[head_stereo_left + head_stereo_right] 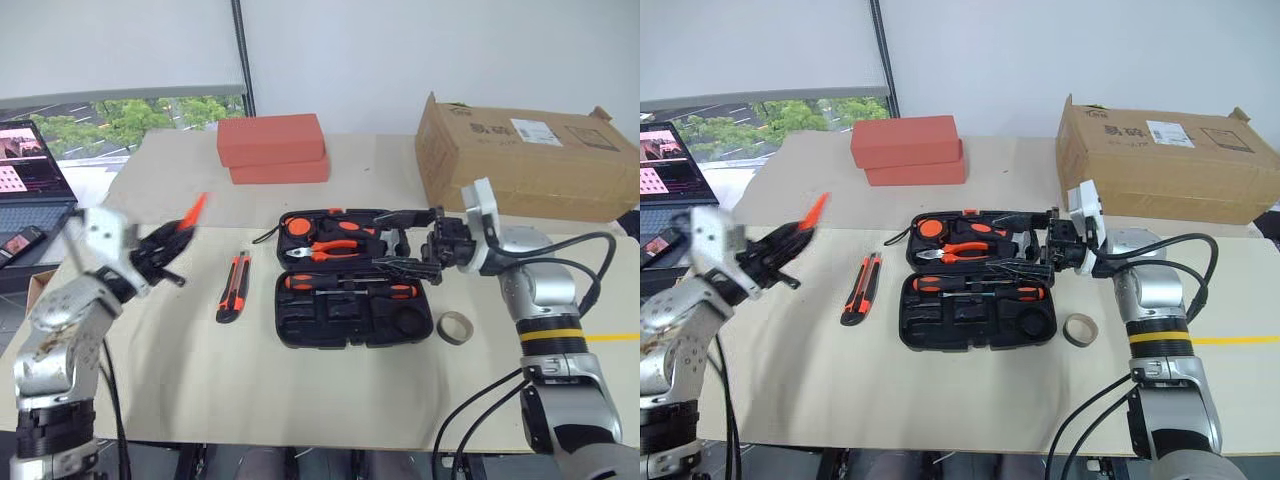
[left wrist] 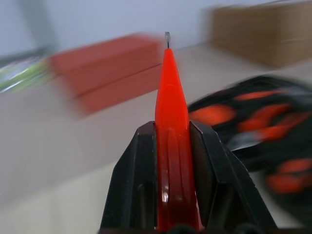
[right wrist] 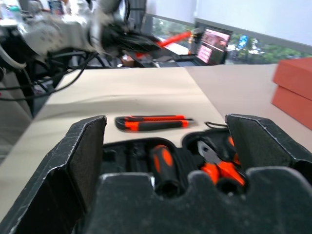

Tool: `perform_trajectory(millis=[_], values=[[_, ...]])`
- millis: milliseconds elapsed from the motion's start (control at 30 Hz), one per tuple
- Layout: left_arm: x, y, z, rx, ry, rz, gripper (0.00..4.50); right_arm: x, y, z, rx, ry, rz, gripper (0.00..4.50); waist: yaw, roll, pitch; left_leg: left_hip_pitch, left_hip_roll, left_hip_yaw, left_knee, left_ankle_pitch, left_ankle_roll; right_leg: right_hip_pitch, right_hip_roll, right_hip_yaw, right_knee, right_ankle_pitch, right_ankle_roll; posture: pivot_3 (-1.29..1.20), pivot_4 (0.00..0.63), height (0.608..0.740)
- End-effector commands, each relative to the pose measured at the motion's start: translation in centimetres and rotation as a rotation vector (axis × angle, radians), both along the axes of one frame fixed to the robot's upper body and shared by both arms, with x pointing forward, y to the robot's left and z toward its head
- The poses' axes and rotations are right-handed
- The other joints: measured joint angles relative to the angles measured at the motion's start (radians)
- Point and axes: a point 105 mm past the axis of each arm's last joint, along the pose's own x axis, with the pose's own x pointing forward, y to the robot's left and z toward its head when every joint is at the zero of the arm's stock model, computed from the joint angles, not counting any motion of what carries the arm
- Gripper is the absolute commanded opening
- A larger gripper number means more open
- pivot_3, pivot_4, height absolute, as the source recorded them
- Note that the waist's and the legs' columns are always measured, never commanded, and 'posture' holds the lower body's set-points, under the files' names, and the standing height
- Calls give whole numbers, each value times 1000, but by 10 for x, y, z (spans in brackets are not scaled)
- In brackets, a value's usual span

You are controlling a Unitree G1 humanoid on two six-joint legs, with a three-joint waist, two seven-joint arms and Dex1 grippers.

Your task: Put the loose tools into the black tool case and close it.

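**Mid-task: case open, two tools still out, one in hand**

Your left gripper (image 1: pixel 160 250) is clamped on the slim orange screwdriver (image 1: pixel 193 212), up off the table to the left of the black tool case (image 1: pixel 355 300) with its tip aimed toward the back of the table. The left wrist view confirms the shaft is pinched between both fingers.

Your right gripper (image 1: pixel 405 240) is spread wide and empty, hovering level over the case's right side.

Already in the case: two black-and-orange screwdrivers (image 1: pixel 350 287) in the front half; pliers (image 1: pixel 330 250) sit in the rear half.

Still loose: utility knife (image 1: pixel 233 287) on the table just left of the case, tape ring (image 1: pixel 454 327) just right of it.

Remaining, as I read it: seat the held screwdriver, load knife and ring, then fold the lid and latch.
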Motion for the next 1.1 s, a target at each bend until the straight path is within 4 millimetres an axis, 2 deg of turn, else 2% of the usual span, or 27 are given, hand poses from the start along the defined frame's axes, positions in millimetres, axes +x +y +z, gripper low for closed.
perform_trajectory(millis=[33, 267, 467, 633, 900, 1100], values=[[-9, -26, -5, 119, 15, -185, 479, -5, -16, 6, 4, -44, -47, 4500, -5, 0, 0, 0, 0, 1, 0, 0, 0, 0, 1, -1, 0, 0, 0, 0, 150, 712], [-7, -53, -42, 386, 85, -398, 479, -18, -46, -26, -150, -24, -163, 4500, -7, 0, 0, 1, 0, 1, 0, 1, -1, 0, 8, -1, 2, -1, 1, 0, 150, 712], [1, -71, -64, 504, 118, -485, 479, -30, -50, -28, -112, -31, -212, 4500, -9, 0, 1, 1, 1, 1, 0, 1, -1, -1, 11, 2, 2, -1, 1, 0, 150, 712], [13, -88, -69, 503, 112, -502, 479, -31, -57, -24, -117, -54, -251, 4500, -1, -1, 1, 1, 1, 1, 2, 0, 0, 0, 12, 2, 2, -1, 1, 0, 150, 712], [23, -82, -80, 571, 145, -469, 479, -36, -64, -21, -136, -50, -247, 4500, 2, -1, 1, 1, 1, 1, 2, 0, 0, -1, 13, 3, 1, -1, 1, 0, 150, 712], [15, -88, -86, 536, 177, -512, 479, -35, -63, -19, -131, -57, -244, 4500, 5, -1, 1, 1, 1, 1, 2, 0, 1, 0, 13, 3, 1, -1, 1, 0, 150, 712]])
